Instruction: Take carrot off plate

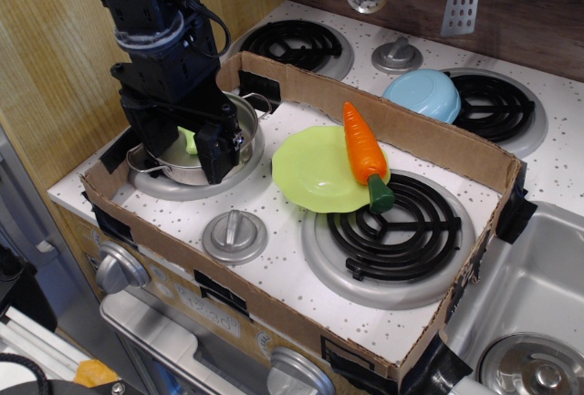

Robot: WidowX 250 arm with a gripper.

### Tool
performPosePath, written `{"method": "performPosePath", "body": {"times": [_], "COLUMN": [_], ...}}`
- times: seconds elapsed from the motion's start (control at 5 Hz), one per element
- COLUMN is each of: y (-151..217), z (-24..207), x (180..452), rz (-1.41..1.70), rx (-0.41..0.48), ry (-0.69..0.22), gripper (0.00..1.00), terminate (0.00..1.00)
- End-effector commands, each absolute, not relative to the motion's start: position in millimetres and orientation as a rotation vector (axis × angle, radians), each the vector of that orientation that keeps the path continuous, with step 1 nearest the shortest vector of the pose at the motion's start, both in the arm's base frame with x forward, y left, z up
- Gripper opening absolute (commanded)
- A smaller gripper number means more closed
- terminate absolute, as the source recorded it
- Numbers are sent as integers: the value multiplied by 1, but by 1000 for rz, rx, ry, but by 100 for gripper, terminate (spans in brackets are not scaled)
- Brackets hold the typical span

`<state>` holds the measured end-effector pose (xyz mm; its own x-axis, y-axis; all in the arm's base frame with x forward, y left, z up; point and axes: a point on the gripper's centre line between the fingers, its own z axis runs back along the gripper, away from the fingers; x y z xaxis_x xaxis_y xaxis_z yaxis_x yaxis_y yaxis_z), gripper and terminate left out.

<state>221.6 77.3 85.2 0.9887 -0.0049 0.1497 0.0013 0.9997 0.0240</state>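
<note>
The orange carrot (363, 150) lies across the right side of the lime-green plate (310, 174), its tip pointing to the back and its dark green top hanging over the plate's rim onto the front right burner (401, 226). My gripper (182, 147) is well to the left of the plate, hanging low over the steel pot (248, 130). Its black fingers (219, 150) stand apart, so it is open, and a small light-green piece (189, 140) shows between them inside the pot. Nothing touches the carrot.
A low cardboard wall (429, 135) rings the front half of the stove. A light-blue bowl (422, 94) sits upside down behind it. Knobs (234, 235) stand up from the top. A sink (538, 295) lies at the right; utensils (460, 10) hang on the back wall.
</note>
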Motion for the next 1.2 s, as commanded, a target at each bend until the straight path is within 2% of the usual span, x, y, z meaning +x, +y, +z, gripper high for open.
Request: {"method": "performPosePath", "body": {"times": [0.0,0.2,0.4,0.6,0.8,1.0], "y": [77,67,54,37,24,12], "z": [85,98,111,124,127,124], "x": [222,225,232,252,279,305], "rz": [-3,131,262,415,412,453], "rx": [24,33,81,66,67,107], "ry": [-150,-98,-87,-47,-62,-171], "gripper": [100,100,100,100,100,100], "terminate": [0,0,0,0,0,0]}}
